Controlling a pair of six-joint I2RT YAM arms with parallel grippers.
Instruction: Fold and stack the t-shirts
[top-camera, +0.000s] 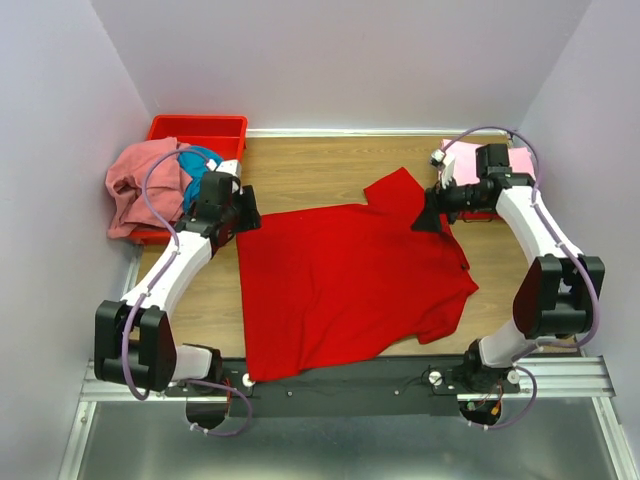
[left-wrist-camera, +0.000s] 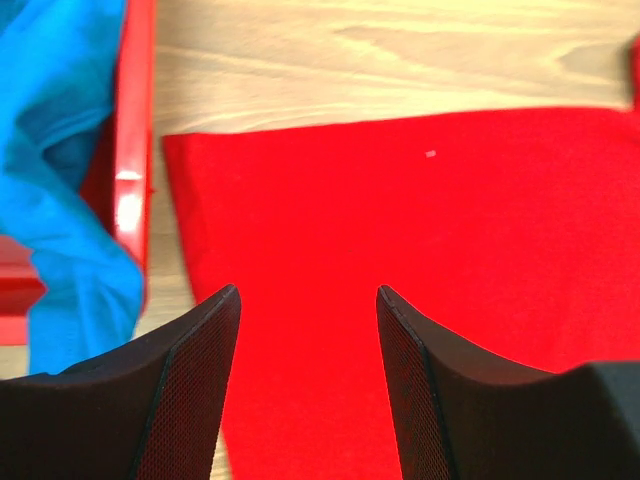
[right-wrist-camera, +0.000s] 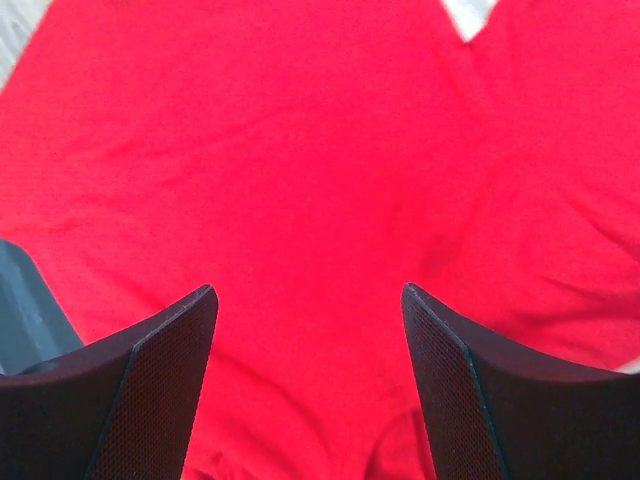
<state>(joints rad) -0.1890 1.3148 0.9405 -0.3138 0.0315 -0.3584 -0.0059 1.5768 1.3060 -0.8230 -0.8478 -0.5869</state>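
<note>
Both jaws spread | red t-shirt (top-camera: 345, 285) flat beneath them

4 t-shirts: 1 red shirt (top-camera: 350, 285) mid-frame, 1 salmon pink shirt (top-camera: 135, 185) and 1 teal blue shirt (top-camera: 203, 159) at left, 1 light pink shirt (top-camera: 522, 160) upper right. 1 red bin (top-camera: 200, 127) upper left. 2 grippers: left gripper (left-wrist-camera: 305, 295), right gripper (right-wrist-camera: 308, 292). 1 wooden table (top-camera: 320, 165).
</note>
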